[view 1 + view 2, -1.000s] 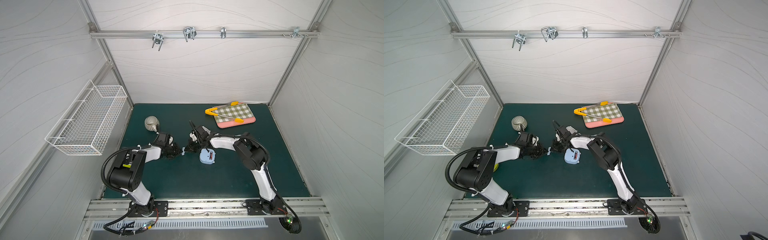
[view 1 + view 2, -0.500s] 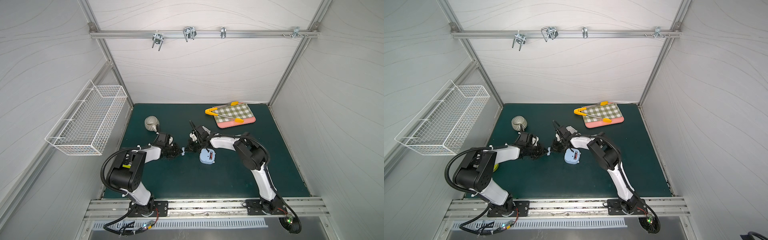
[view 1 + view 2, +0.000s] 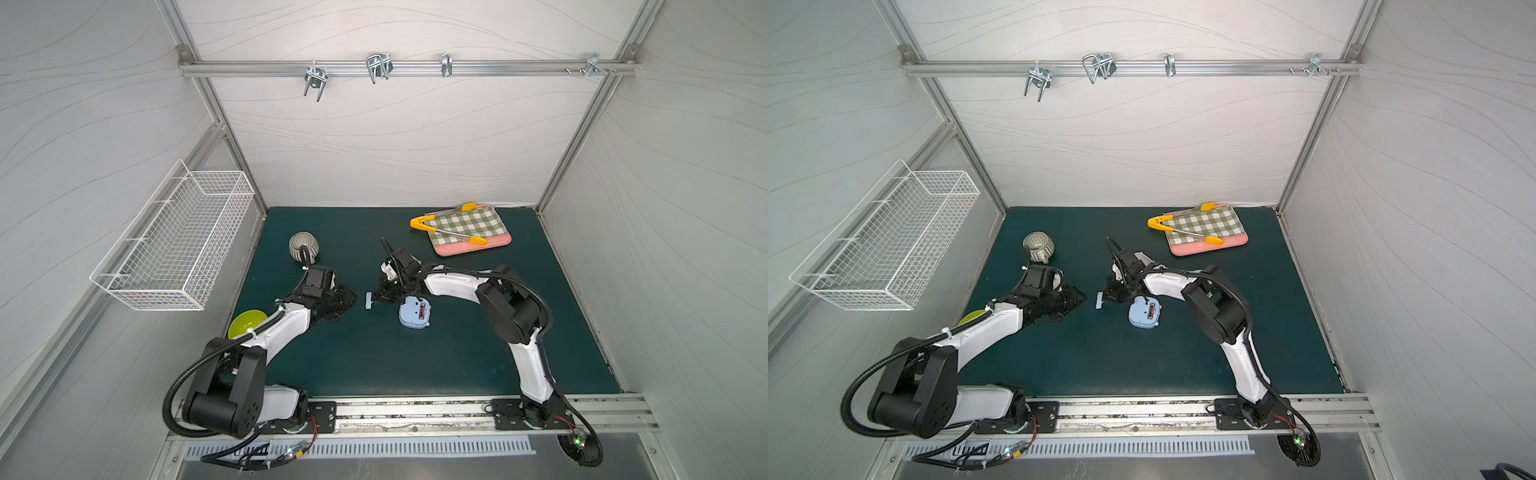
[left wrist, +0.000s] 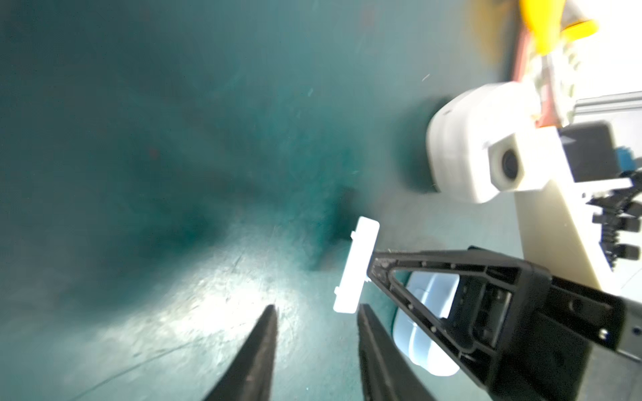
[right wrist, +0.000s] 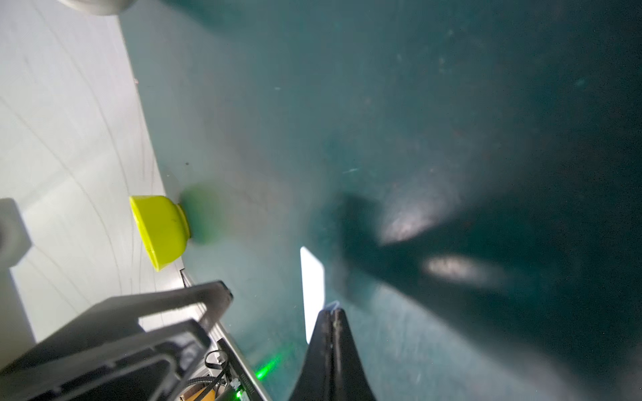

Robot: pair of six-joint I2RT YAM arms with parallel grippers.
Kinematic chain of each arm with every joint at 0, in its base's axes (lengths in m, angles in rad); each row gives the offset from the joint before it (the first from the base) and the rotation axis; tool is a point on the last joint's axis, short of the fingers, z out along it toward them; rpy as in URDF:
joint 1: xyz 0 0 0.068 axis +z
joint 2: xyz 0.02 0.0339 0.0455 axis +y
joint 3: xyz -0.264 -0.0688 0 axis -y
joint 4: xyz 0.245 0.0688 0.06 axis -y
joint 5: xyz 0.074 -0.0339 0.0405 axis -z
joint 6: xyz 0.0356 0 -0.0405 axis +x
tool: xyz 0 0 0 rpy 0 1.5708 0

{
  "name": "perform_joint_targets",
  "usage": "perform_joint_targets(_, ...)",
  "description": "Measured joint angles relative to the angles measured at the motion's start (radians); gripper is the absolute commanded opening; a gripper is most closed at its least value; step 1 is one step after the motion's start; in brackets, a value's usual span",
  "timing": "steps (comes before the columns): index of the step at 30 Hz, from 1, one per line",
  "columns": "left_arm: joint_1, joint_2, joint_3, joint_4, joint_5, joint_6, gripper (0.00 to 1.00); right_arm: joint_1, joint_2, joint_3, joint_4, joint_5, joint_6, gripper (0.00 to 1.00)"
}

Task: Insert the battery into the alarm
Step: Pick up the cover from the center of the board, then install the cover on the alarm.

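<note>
Nearest the arm bases, the alarm lies face down on the green mat with its back compartment open, and a red battery appears already seated in it. Just beyond and to the left, the right pincer is pressed shut on one edge of the small pale cover, which it holds off the mat. The cover's long axis runs crosswise to the pincer's reach. The left pincer faces it just beside, jaws parted and gripping nothing. The alarm sits just beside the right pincer, on its own arm's side, so the right arm is the nearer one for closing the compartment. Farther back stand a cup and a board with tongs.
</note>
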Motion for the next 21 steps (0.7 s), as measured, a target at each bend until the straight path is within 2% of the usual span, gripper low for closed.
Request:
perform_joint_targets(4,-0.014,-0.034,-0.001,-0.005,-0.038,0.023,0.52,-0.012,-0.082,-0.047,-0.004,0.011,-0.023,0.03)
perform_joint_targets(8,-0.072,-0.012,0.004,-0.006,-0.049,0.04,0.65,-0.047,-0.224,-0.167,-0.031,0.031,-0.052,0.03)
perform_joint_targets(10,-0.116,0.024,0.023,-0.009,-0.052,0.049,0.74,-0.072,-0.299,-0.23,-0.049,0.044,-0.066,0.03)
perform_joint_targets(12,-0.168,0.077,0.061,-0.012,-0.051,0.06,0.92,-0.106,-0.393,-0.303,-0.079,0.061,-0.081,0.03)
perform_joint_targets(13,-0.193,0.103,0.083,-0.013,-0.048,0.065,0.98,-0.122,-0.43,-0.332,-0.09,0.068,-0.088,0.03)
perform_joint_targets(18,-0.29,0.245,0.213,-0.005,0.013,0.091,1.0,-0.206,-0.602,-0.47,-0.157,0.088,-0.105,0.04)
perform_joint_targets(21,-0.315,0.334,0.269,0.016,0.075,0.092,1.0,-0.241,-0.638,-0.517,-0.186,0.088,-0.109,0.05)
